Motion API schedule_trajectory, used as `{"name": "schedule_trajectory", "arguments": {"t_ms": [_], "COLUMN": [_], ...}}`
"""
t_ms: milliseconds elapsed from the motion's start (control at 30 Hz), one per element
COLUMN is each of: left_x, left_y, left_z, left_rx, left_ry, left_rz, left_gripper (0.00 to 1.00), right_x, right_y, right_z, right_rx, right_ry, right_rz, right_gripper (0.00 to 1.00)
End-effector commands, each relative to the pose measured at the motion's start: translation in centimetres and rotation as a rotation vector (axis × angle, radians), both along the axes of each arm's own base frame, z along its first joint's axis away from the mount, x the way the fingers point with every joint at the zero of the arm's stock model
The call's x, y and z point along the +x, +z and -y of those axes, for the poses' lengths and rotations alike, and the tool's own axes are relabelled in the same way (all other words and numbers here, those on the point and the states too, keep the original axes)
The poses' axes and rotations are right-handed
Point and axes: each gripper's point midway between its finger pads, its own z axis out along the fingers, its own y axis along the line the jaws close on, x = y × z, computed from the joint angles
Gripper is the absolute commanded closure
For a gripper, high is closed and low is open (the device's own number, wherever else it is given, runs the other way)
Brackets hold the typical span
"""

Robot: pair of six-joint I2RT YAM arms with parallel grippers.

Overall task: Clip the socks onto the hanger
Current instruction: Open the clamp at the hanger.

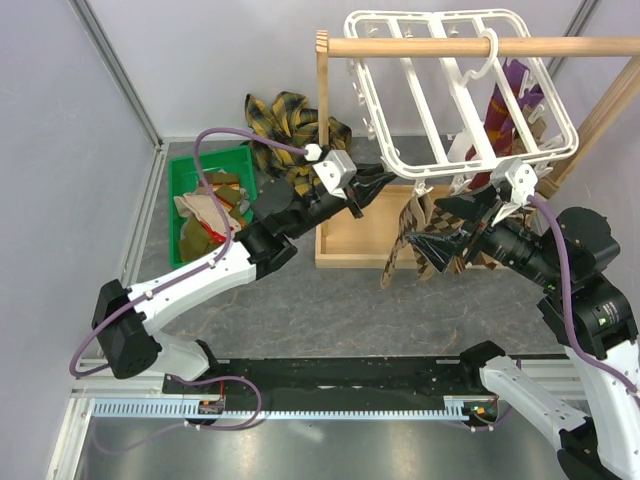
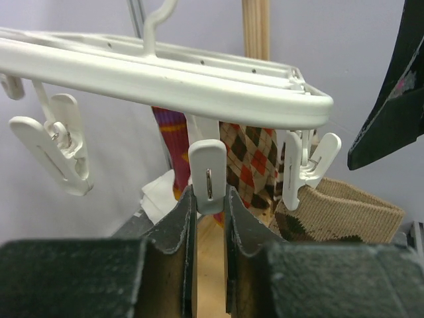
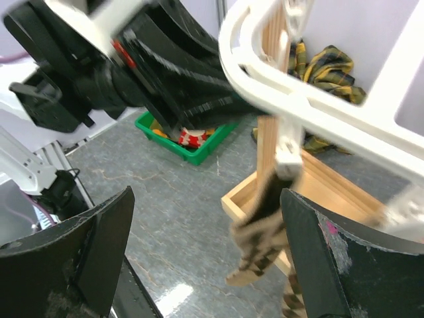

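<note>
Nearest, the right end effector [image 3: 205,238] gapes wide and empty beside an argyle sock [image 3: 262,218] dangling from the hanger [image 2: 199,89]. The left end effector [image 2: 210,199] is narrowed, pinching a white clip [image 2: 209,169] on the hanger's near edge; no sock is at that clip. Behind it hangs a striped sock [image 2: 171,132]. More socks [image 1: 205,210] lie in the green bin [image 1: 176,200] on the counter [image 1: 300,310], so the task looks partly done.

right hand [image 3: 205,205] fingers spread wide, nothing between. white hanger frame [image 3: 318,99] upper right; brown argyle sock [image 3: 262,225] dangles from its clip [image 3: 288,156], blurred. left arm [image 3: 152,59] above green bin [image 3: 199,149]. wooden tray [image 3: 242,199] on grey table [image 3: 159,199]; plaid cloth [image 3: 328,66] behind.
</note>
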Motion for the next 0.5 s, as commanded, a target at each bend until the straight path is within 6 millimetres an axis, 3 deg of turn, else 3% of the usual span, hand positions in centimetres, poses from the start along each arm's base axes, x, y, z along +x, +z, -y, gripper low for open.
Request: {"name": "schedule_trajectory", "arguments": {"t_ms": [0, 267, 467], "left_x": [-0.2, -1.2, -1.7], "left_y": [-2.4, -4.0, -5.1], "left_z": [2.2, 4.0, 4.7], "left_rx": [0.023, 0.024, 0.036], "left_ry": [-0.016, -0.027, -0.031], "left_rz": [-0.059, -0.081, -0.090], "left_gripper": [0.98, 0.98, 0.98], "right_x": [0.5, 3.5, 6.4], "right_y": [0.3, -1.4, -2.7], "right_z": [-1.2, -1.0, 0.8], "right_rx": [0.043, 0.043, 0.065], "right_ry": [0.042, -0.064, -0.250], "right_rz": [-0.031, -0.122, -0.171], "right_gripper": [0.02, 0.04, 0.09]}}
